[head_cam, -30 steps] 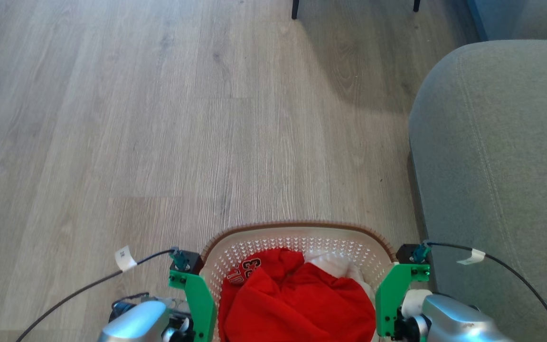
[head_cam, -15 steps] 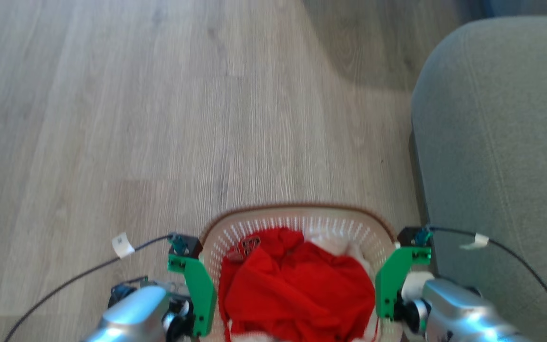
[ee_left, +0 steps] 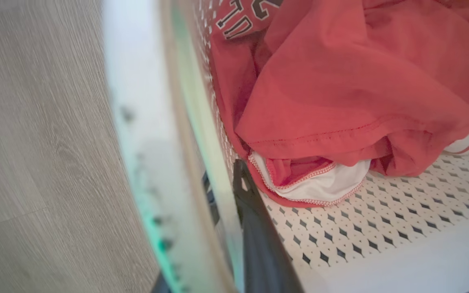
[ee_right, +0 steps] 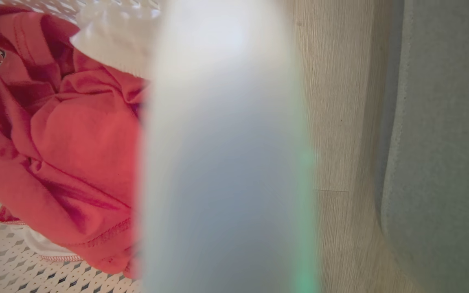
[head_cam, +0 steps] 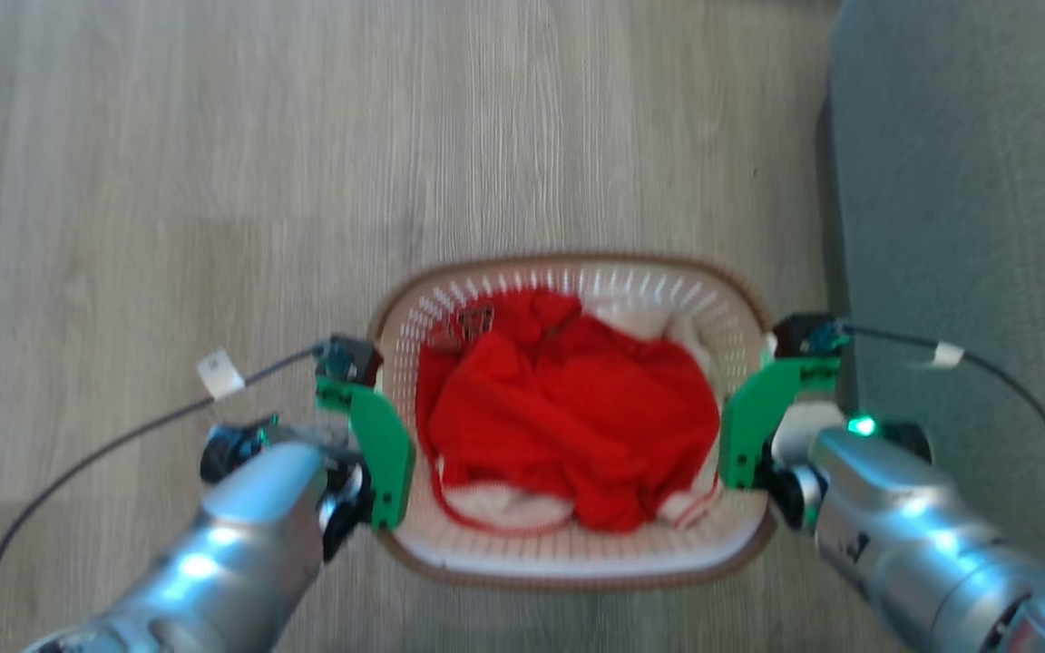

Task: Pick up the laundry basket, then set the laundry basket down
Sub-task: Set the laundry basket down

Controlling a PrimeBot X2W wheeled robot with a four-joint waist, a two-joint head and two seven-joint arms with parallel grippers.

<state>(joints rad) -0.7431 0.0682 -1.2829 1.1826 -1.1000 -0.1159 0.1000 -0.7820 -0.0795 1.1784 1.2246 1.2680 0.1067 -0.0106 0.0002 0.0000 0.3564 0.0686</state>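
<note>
Between the two grippers, the laundry basket [head_cam: 577, 567] sits over the wood floor [head_cam: 214, 136], with its right end near the grey sofa [head_cam: 967, 227]. Vs a second ago the head camera has tipped down, so the whole rim now shows, not just the far half. The grippers are at the same two sides as before. A green light [head_cam: 863, 424] now glows on the right wrist.

The left gripper [head_cam: 384, 453] is at the left wall. In the left wrist view one dark finger [ee_left: 259, 252] lies inside the wall and a dark part shows outside it, so the jaws are clamped on the wall. The right gripper [head_cam: 745, 435] is at the right side; its wrist view is blocked by a blurred white part, so I cannot tell how its jaws stand.

The red shirt [head_cam: 568, 408] carries dark-and-white block print, cut off and not readable. The white cable tags [head_cam: 219, 374] show no legible text.
</note>
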